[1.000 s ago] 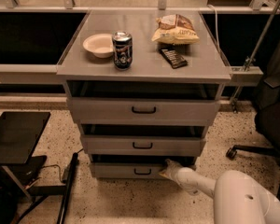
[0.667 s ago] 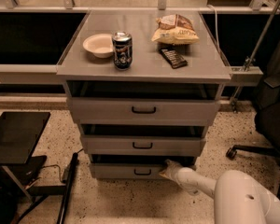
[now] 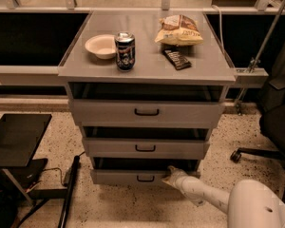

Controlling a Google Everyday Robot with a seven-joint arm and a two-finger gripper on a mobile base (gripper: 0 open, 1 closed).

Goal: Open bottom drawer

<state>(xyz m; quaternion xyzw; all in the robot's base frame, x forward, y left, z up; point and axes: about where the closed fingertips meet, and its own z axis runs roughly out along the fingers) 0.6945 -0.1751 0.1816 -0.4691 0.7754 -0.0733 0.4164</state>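
Observation:
The bottom drawer (image 3: pixel 118 176) is the lowest grey front of three, with a small black bar handle (image 3: pixel 145 178) at its centre. A dark gap shows above its front. My white arm reaches in from the lower right. My gripper (image 3: pixel 170 176) is at the drawer's top edge, just right of the handle, touching or nearly touching the front. The middle drawer (image 3: pixel 145 147) and the top drawer (image 3: pixel 146 111) sit above it.
On the cabinet top (image 3: pixel 85 65) stand a white bowl (image 3: pixel 100 46), a drink can (image 3: pixel 125 51), a chip bag (image 3: pixel 179 31) and a dark bar (image 3: pixel 176 59). A black stand (image 3: pixel 16 139) is at the left. An office chair base (image 3: pixel 256 153) is at the right.

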